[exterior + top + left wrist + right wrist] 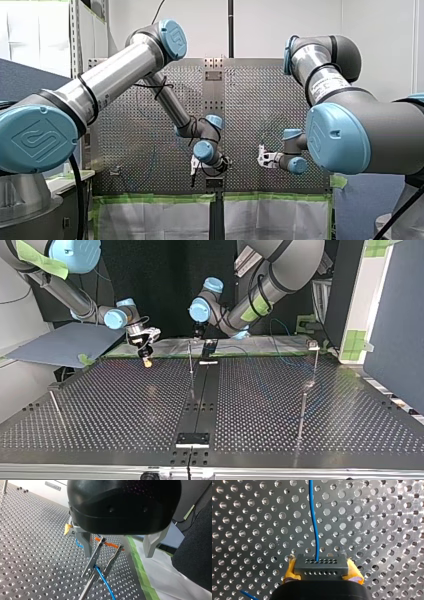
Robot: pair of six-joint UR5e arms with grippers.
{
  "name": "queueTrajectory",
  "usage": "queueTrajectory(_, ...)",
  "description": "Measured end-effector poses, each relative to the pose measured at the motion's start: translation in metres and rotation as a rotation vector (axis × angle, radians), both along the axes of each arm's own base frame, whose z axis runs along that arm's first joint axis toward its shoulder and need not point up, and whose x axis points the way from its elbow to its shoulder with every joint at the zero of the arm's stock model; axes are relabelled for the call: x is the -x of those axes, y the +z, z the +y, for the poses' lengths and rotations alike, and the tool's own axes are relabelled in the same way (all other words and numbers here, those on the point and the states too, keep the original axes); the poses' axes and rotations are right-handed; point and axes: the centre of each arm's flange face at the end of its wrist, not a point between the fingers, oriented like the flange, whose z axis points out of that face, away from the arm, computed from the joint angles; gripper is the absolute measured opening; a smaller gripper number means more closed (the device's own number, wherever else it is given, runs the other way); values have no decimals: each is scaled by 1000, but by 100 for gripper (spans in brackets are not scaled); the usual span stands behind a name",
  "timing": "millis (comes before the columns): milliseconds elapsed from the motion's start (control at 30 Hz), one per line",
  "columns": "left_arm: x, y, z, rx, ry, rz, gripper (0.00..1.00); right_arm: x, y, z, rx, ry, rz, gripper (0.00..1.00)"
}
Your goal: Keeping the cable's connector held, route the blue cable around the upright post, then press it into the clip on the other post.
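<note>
So my right gripper [321, 570] is clamped on the connector [320, 563], I'd guess to hold the blue cable [314, 520] taut over the table [387, 517], while the left gripper [118, 554] hangs wide open and empty over the clip [94, 556], where the cable looks tucked low in the fork atop its post [86, 587].

My right gripper [146, 360], yellow-padded, hangs at upper left over the perforated table [100, 405]; a thin upright post [190, 362] stands mid-frame.

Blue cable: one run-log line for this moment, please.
right gripper: shut on connector | left gripper: open, astride clip | blue cable: at clip's fork
</note>
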Motion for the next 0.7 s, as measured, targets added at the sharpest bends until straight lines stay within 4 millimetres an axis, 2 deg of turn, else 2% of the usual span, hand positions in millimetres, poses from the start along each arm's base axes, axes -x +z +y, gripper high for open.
queueTrajectory(333, 3, 2, -1, -23, -7, 1, 100, 2, 0, -1, -2, -3, 1, 0)
queueTrajectory(700, 20, 32, 1, -15, 0, -54, 100, 5, -1, -2, -7, -8, 5, 0)
